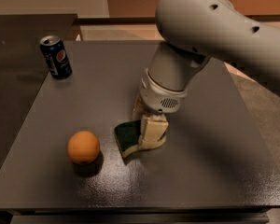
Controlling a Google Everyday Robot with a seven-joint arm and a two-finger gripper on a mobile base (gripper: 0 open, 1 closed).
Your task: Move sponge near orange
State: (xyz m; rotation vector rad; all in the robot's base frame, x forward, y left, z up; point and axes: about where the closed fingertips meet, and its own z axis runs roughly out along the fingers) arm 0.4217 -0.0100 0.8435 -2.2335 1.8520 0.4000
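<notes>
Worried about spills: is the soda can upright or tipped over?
Upright: the can stands on its base at the far left of the table, opening on top. The end effector is letting go of the sponge mid-table.

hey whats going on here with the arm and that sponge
The robot's one arm has its end effector low over the dark table, opening around the sponge, which is tilted with its lower edge at the surface. The orange sits close beside the sponge, not touching it. A blue Pepsi can stands upright at the far corner, away from both.
</notes>
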